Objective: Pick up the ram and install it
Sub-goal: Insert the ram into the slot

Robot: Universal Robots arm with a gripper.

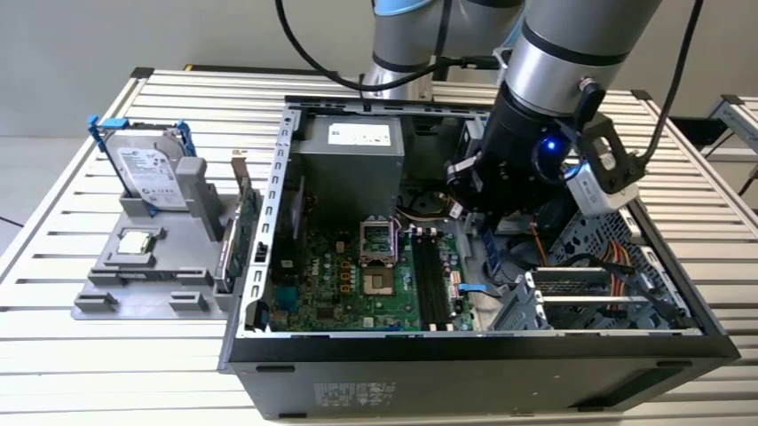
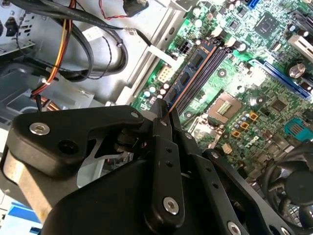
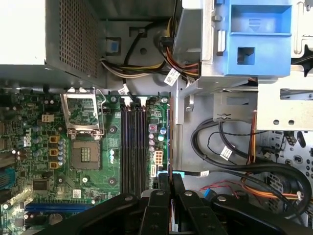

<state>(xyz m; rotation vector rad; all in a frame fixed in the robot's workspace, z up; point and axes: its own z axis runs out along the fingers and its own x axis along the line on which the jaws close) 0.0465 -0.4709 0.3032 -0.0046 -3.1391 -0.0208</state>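
Observation:
The ram (image 2: 193,71), a slim blue-green stick with dark chips, juts out from between my gripper's (image 2: 163,108) black fingers, which are shut on it. It hangs inside the open computer case, just beside the row of dark memory slots (image 3: 133,147) on the green motherboard (image 3: 88,186). In the first wrist view the gripper (image 3: 170,177) shows with the stick's thin edge (image 3: 169,147) running along the board's edge, a little off the slots. In the exterior view the arm's wrist (image 1: 521,169) hangs over the case's right half, to the right of the slots (image 1: 432,284).
The empty processor socket (image 3: 84,115) and grey power supply (image 1: 350,151) lie near the slots. Loose cables (image 3: 234,147) and a drive cage (image 1: 592,293) crowd the case's right side. Left of the case stand a hard drive (image 1: 148,173) with blue rails and a green expansion card (image 1: 243,231).

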